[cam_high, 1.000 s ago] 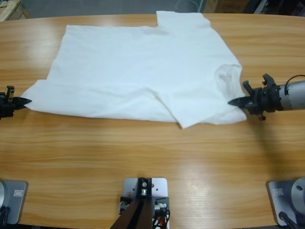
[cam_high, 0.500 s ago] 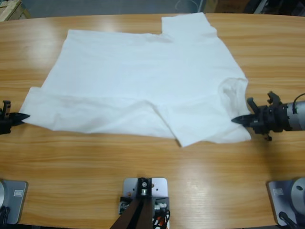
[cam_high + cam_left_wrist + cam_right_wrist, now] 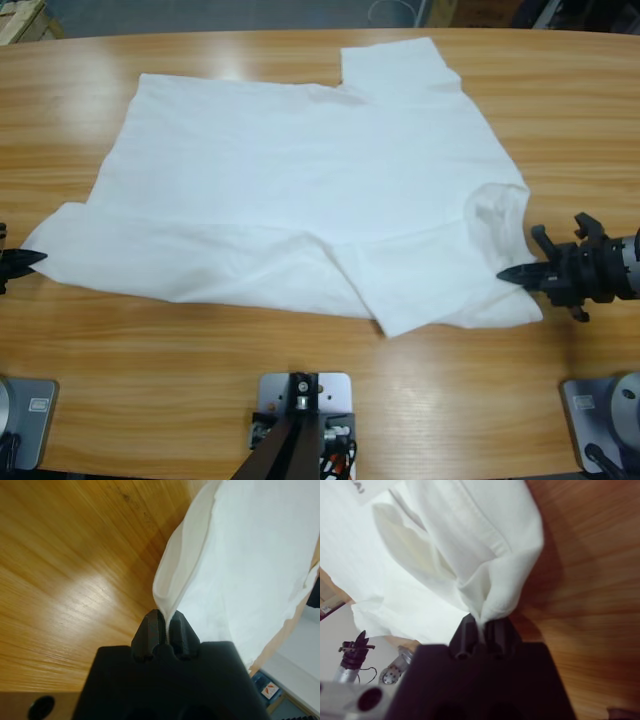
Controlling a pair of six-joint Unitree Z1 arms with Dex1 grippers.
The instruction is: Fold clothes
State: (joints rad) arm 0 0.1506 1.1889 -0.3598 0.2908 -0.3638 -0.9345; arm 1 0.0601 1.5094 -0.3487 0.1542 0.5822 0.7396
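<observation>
Now left pincer pinches the T-shirt edge; right pincer grips its opposite side, over the tabletop.

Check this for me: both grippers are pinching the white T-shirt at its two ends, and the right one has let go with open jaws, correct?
Not quite. The right gripper has not let go: the right wrist view shows its jaws shut on a bunched edge of the T-shirt. The left gripper does pinch the other end, as you said.
</observation>
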